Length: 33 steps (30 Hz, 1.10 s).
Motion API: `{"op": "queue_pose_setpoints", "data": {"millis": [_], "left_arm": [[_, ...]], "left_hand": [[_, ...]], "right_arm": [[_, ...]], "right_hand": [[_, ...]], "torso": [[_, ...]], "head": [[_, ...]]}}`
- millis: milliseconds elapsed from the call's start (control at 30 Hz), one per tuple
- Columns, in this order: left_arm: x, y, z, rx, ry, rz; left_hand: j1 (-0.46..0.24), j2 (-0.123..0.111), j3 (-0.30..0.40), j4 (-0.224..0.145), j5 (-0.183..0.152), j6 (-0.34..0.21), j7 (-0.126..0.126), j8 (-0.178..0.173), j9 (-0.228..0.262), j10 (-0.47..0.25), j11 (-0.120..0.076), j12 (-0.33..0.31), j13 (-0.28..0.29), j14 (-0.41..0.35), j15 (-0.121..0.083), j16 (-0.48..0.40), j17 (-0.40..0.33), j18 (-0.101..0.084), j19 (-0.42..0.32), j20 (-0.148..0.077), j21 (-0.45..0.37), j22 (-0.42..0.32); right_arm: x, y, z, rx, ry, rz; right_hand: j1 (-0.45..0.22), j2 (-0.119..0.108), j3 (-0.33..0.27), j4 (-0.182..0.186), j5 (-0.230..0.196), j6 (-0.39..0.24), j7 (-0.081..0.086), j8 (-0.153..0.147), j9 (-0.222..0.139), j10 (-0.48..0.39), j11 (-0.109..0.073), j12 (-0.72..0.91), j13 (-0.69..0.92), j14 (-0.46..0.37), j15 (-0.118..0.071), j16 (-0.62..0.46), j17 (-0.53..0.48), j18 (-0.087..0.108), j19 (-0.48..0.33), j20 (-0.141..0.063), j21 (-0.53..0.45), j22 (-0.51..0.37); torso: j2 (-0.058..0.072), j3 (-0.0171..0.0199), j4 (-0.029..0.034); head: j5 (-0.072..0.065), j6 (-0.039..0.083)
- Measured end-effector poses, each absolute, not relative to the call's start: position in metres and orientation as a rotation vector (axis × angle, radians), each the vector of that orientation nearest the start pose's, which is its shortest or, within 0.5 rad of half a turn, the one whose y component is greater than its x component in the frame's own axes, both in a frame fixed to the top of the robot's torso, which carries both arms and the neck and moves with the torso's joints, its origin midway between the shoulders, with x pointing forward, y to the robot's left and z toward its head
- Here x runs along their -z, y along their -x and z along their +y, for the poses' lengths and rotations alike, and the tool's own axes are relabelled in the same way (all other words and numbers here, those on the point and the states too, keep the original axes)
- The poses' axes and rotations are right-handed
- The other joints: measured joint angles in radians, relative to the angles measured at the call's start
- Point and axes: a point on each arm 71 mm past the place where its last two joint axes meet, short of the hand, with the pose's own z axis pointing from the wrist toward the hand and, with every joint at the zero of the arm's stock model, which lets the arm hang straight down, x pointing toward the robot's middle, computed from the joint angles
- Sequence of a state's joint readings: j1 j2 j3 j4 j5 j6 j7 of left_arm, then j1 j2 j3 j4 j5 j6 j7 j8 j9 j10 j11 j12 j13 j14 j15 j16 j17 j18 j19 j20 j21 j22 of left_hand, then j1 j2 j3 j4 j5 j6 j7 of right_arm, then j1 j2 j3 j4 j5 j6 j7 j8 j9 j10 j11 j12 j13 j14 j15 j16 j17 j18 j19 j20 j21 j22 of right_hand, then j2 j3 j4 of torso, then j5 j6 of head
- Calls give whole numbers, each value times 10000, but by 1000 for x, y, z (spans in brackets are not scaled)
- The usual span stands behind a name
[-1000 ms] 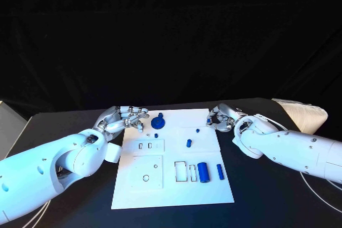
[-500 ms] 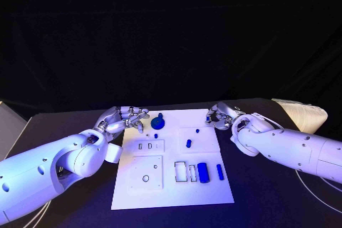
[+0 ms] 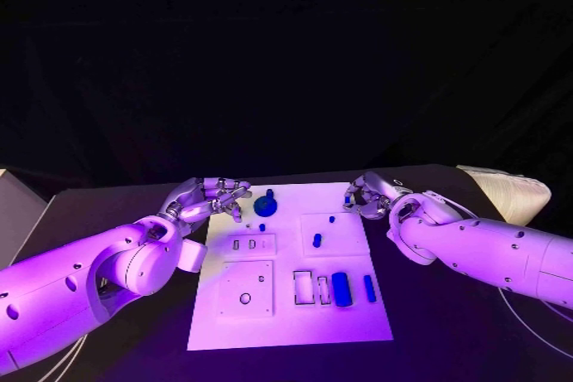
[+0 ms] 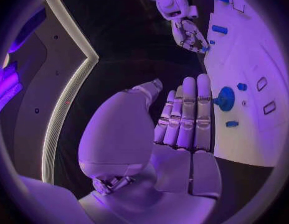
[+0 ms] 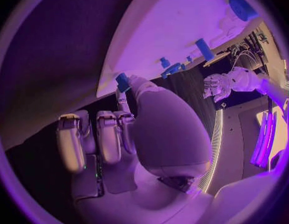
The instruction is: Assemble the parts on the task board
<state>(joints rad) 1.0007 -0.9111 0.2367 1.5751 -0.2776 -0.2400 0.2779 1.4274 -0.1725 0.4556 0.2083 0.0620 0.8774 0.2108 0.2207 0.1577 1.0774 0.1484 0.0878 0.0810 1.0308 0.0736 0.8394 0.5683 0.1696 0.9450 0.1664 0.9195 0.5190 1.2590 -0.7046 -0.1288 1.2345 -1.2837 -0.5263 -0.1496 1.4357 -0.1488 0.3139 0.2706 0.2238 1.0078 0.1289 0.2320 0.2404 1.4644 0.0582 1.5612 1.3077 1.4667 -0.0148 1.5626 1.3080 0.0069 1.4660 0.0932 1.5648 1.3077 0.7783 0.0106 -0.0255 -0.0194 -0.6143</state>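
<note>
Where the left hand point(image 3: 205, 198) sits: at the far-left corner of the task board point(image 3: 299, 324), palm over the dark desk point(image 3: 430, 332), fingertips reaching the board's edge.
Left fingers point(image 4: 188, 109): released. They lie side by side, nearly straight, with the thumb set apart and nothing in them.
Round part point(image 3: 265, 206): blue disc with a knob, on the board just beyond the left fingertips and not touching them. The left wrist view point(image 4: 224, 98) shows it right beside the outermost finger.
Small peg point(image 3: 262, 227): on the board near the left fingers, on the near side of the round part.
Right hand point(image 3: 368, 195): at the far-right edge of the board, across from the left hand.
Right fingers point(image 5: 110, 134): curled in. The thumb and one finger look to be pinching a small blue piece point(image 5: 122, 81) over the board's corner; the rest are tucked under the palm.
Short peg point(image 3: 318, 240): mid-board, between the two hands and nearer the robot than either set of fingertips.
Tiny peg point(image 3: 331, 218): just inboard of the right fingers, apart from them.
Blue cylinder point(image 3: 342, 289): lying flat on the near part of the board, well apart from both hands.
Slim bar point(image 3: 369, 288): just beside the cylinder, on the right hand's side, parallel to it.
Rectangular slots point(image 3: 302, 287): just beside the cylinder, on the left hand's side.
</note>
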Motion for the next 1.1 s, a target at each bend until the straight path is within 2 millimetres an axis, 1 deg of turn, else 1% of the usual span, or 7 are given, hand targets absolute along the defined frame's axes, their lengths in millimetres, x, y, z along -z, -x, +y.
{"op": "queue_pose_setpoints", "data": {"millis": [167,400,533,633,800,900,1100], "left_arm": [[169,-479,230,15432,9695,14556],[170,-479,231,15401,9709,14547],[170,-480,231,15375,9722,14543],[170,-480,232,15355,9732,14538],[171,-481,233,15301,9761,14524],[172,-482,234,15276,9779,14517],[173,-484,234,15228,9825,14500]], "left_hand": [[0,0,0,0,0,0,0,0,0,0,0,-39,0,0,0,0,0,0,-36,36,0,0],[0,0,0,0,0,0,0,0,0,0,0,-39,1,0,0,0,1,0,-35,35,0,8],[0,0,0,0,0,1,0,0,0,1,0,-39,1,0,0,0,1,0,-35,35,0,7],[0,0,0,0,0,1,0,0,0,1,0,-39,1,0,0,0,1,1,-36,35,0,7],[0,0,-1,0,0,1,0,0,0,1,0,-39,1,0,0,0,1,0,-35,35,0,6],[0,0,-1,0,0,1,0,0,0,1,0,-39,1,0,0,0,2,0,-35,35,0,6],[0,0,-1,0,0,1,0,0,-1,1,0,-39,1,0,0,0,2,0,-35,35,0,5]], "right_arm": [[187,-537,-225,-5140,-1194,15411],[170,-531,-212,-5591,-1040,15206],[162,-526,-202,-5907,-938,15098],[158,-521,-193,-6191,-856,15071],[156,-510,-168,-6894,-678,15092],[159,-502,-152,-7382,-632,15130],[165,-489,-120,-8335,-581,15104]], "right_hand": [[0,0,26,-26,-1,27,-29,0,8,0,0,0,4,0,0,0,0,0,0,0,0,-1],[0,0,26,-26,-14,61,5,-1,8,-1,0,-1,3,0,1,0,-1,0,0,0,0,-1],[0,-1,26,-27,-19,61,5,28,7,-1,1,-1,2,0,1,0,-2,-1,0,1,0,-2],[0,-1,26,-27,-19,61,5,40,7,-1,0,-1,2,0,1,0,-2,0,0,1,0,-2],[0,-1,26,-27,-20,60,6,40,12,-1,1,-2,2,0,1,0,-3,0,0,1,0,-3],[0,-1,43,-44,33,60,7,39,20,36,-36,-2,1,0,2,0,-3,0,22,-21,0,-3],[0,-1,71,-72,85,55,10,37,20,36,-36,-2,0,0,2,0,-3,0,0,-73,0,-3]], "torso": [[-12,-4,-11],[-26,-10,-9],[-51,-28,-12],[-80,-41,-17],[-131,-64,-23],[-164,-71,-24],[-231,-89,-24]], "head": [[24,16],[-3,47],[-9,59],[40,61],[158,22],[227,-4],[378,-76]]}}
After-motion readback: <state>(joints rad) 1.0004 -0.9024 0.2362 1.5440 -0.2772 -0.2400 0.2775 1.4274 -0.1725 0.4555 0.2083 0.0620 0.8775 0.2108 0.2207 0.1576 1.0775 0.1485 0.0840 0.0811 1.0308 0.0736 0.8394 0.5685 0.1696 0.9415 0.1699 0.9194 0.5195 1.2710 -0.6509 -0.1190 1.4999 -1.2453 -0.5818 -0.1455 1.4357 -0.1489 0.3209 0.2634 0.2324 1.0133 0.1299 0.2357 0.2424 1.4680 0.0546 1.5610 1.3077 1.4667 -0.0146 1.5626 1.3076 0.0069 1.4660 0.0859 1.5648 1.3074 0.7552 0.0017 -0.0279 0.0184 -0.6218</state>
